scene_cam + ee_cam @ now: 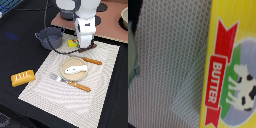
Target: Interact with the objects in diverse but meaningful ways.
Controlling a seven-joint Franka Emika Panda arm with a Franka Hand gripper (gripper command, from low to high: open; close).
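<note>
My gripper (85, 46) hangs low over the far edge of the woven placemat (75, 95), right next to the yellow red-labelled butter block (73, 44). Its fingertips are not resolved, so I cannot tell whether it is open or shut. The wrist view shows the butter block (230, 75) very close, lying on the placemat (173, 60), with no fingers in sight. A white fish (75, 69) lies on the tan plate (64, 64). An orange-handled fork (70, 81) and knife (91, 60) flank the plate. The orange bread loaf (23, 77) lies off the mat. The sausage does not clearly show.
A grey pot (49, 37) stands beside the butter on the exterior view's left. A bowl (123, 17) sits on a tan board (107, 22) at the back right. A dark cable loops past the pot. The table is black.
</note>
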